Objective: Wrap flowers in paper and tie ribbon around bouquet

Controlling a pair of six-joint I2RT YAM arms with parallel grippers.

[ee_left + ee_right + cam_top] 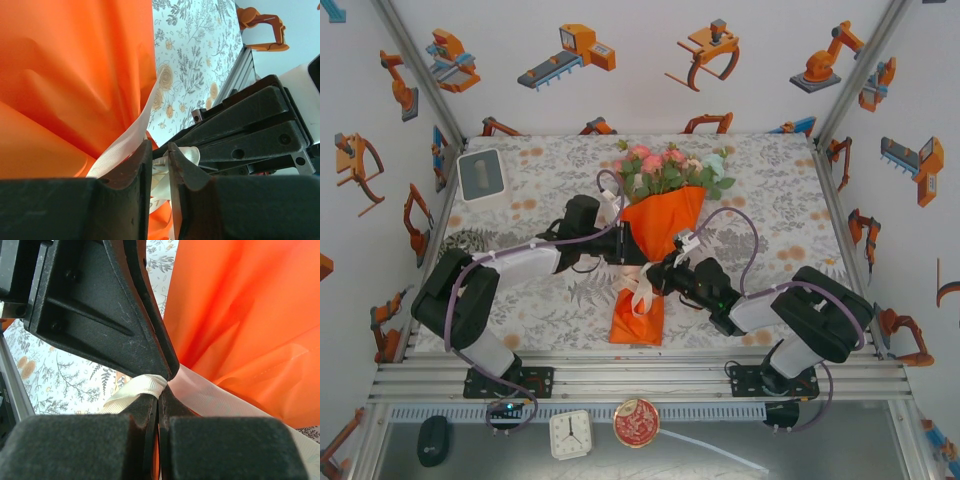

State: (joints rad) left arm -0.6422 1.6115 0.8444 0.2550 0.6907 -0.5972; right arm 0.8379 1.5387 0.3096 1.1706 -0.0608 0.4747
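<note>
The bouquet lies along the middle of the table, its pink, white and blue flowers pointing to the far side out of a cone of orange paper. The cream ribbon crosses the narrow waist of the cone. My left gripper comes in from the left, its jaws nearly together with a fold of ribbon between them. My right gripper meets it tip to tip from the right, shut on a ribbon loop.
A white box stands at the back left of the flower-print tablecloth. Beyond the metal rail at the near edge lie a black mouse, a small clock and a red round tin.
</note>
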